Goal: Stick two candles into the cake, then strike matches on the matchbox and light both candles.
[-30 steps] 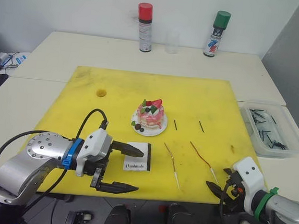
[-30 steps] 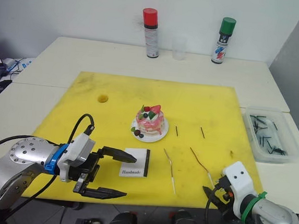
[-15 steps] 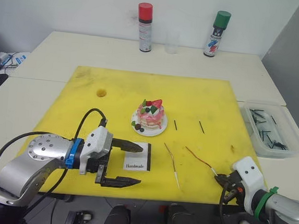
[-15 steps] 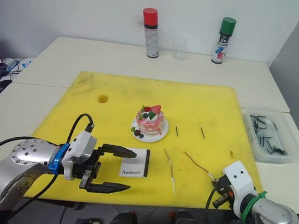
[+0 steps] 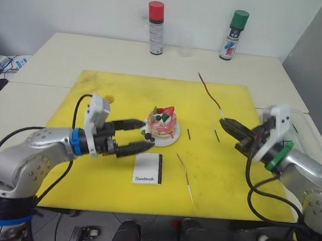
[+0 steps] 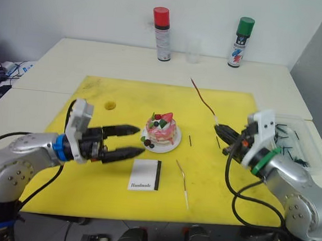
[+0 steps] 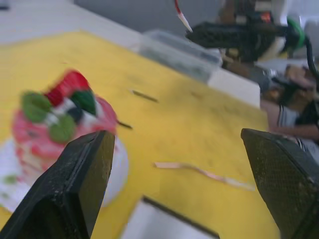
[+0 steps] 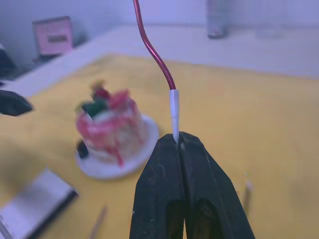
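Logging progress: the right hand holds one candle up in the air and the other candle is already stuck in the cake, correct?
Not quite. The right hand does hold one candle, but the other candle lies on the yellow mat, as the right eye view shows, not in the cake.

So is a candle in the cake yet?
No. The cake has no candle in it. One candle is held up in the right gripper, the other candle lies on the yellow mat.
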